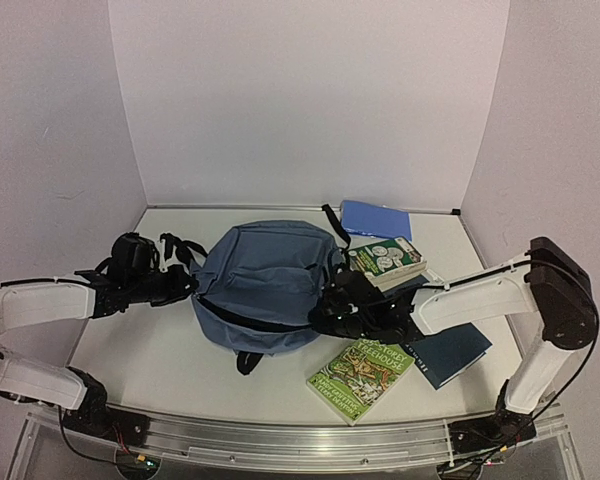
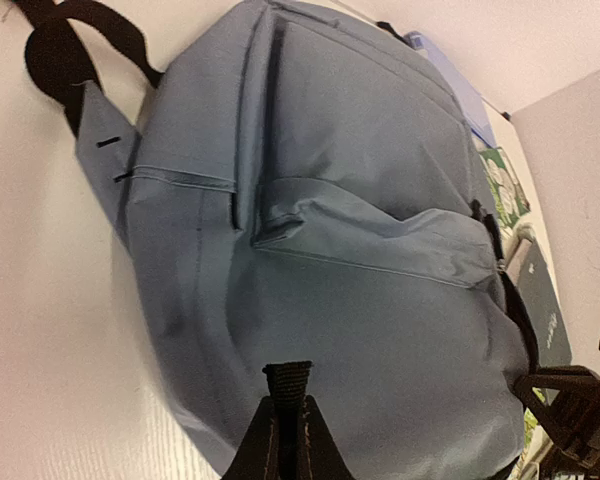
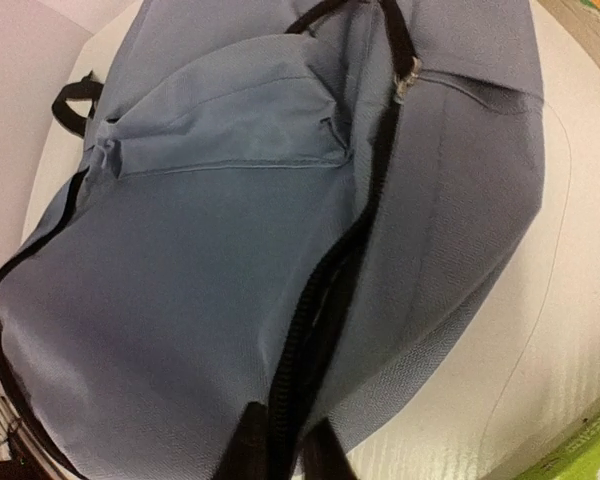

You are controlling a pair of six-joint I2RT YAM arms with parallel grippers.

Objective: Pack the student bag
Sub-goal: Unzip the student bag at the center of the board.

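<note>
Slate-blue cloth, soft and floppy: the student bag (image 1: pixel 265 285) slumps mid-tabletop (image 1: pixel 150 350). Its black webbing loop (image 2: pixel 288 376) is clenched in the left pincer (image 2: pixel 285 405); the right pincer (image 3: pixel 280 435) is opening beside the zip edge (image 3: pixel 330 290). Webbing and seams look the surest holds.

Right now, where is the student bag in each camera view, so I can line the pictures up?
Top external: student bag at the centre of the table.
Left wrist: fills most of the frame, above the left pincer.
Right wrist: fills the frame's left and middle, above the right pincer.
Shared landmark: its black main zipper: near side from above, right edge in left wrist, mid-frame in right wrist.
</note>
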